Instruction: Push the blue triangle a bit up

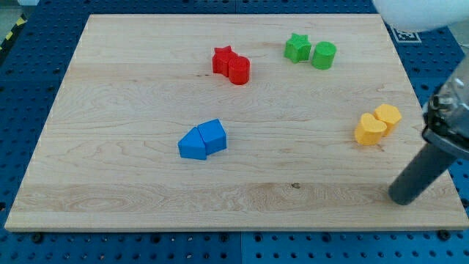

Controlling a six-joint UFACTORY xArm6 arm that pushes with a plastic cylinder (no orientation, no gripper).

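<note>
Camera view | my tip at board's 4 o'clock corner, touching nothing; no pincer, just rod | yellow blocks at its 11 o'clock, near | blue triangle well apart at 9 o'clock, touching blue block | red pair, green pair at 12 o'clock edge

A straight, dark charcoal rod, round in section with a matte finish, ends in my tip, which is blunt. Above it sits a wider black-and-grey collar, blurred. A white rounded housing shows at the view's top right.
</note>
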